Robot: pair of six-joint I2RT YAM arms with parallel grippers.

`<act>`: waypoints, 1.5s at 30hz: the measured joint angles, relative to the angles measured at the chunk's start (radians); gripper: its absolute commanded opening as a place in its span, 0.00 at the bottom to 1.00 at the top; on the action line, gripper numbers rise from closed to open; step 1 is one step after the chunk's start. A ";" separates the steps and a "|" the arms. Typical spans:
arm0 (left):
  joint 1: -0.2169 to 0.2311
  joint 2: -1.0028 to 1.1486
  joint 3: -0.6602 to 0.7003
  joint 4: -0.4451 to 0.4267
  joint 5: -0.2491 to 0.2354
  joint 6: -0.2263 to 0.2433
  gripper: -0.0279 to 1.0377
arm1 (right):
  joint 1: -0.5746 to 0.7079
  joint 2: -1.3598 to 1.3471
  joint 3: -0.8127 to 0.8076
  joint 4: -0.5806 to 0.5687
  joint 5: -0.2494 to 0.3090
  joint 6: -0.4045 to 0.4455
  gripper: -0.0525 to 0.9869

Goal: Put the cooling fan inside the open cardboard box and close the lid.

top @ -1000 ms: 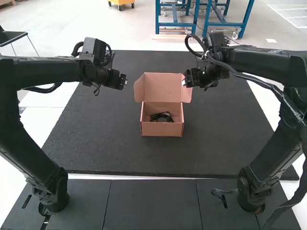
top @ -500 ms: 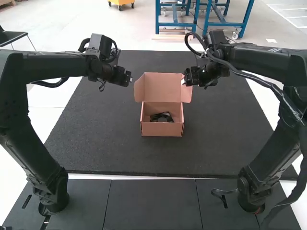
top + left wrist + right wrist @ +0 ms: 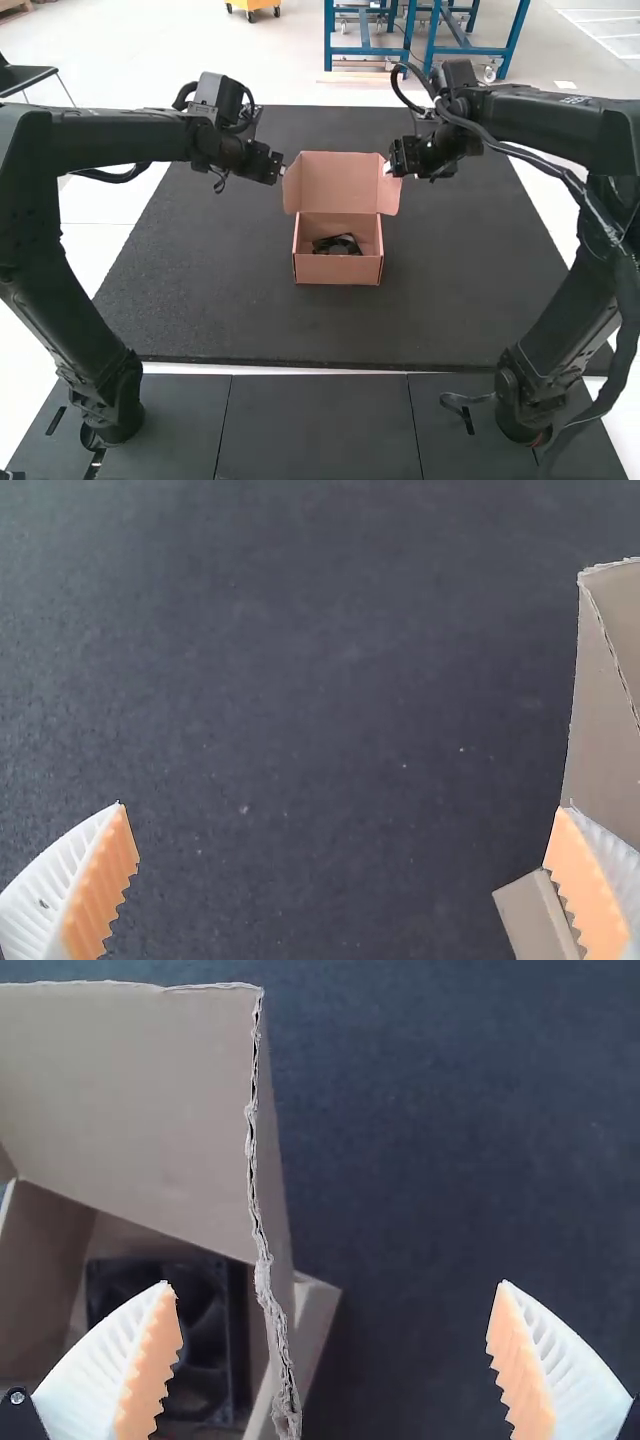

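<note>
Fan: inside the box.
Lid: upright at the far side, long edge running arm to arm.
Left end effector: wide, at its left edge.
Right end effector: wide, astride its right edge.

We see a pinkish-tan cardboard box, a black cooling fan, a dark grey, finely speckled mat, black arms, and white ribbed fingers with orange saw-toothed pads.
</note>
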 measured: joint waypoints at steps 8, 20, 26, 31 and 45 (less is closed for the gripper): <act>-0.027 0.000 0.000 0.005 0.015 0.000 0.93 | -0.001 0.000 0.004 -0.018 -0.018 0.000 0.72; -0.041 0.000 0.000 -0.006 0.026 -0.001 0.93 | -0.001 0.023 0.032 -0.042 -0.042 0.000 0.52; -0.041 0.000 0.000 -0.010 0.026 -0.001 0.93 | -0.001 0.032 0.043 -0.042 -0.052 -0.001 0.33; -0.041 0.000 0.000 -0.010 0.026 -0.001 0.93 | -0.001 0.033 0.049 -0.047 -0.062 -0.001 0.27; -0.041 0.000 0.000 -0.010 0.026 -0.001 0.93 | -0.001 0.033 0.061 -0.103 -0.094 -0.014 0.13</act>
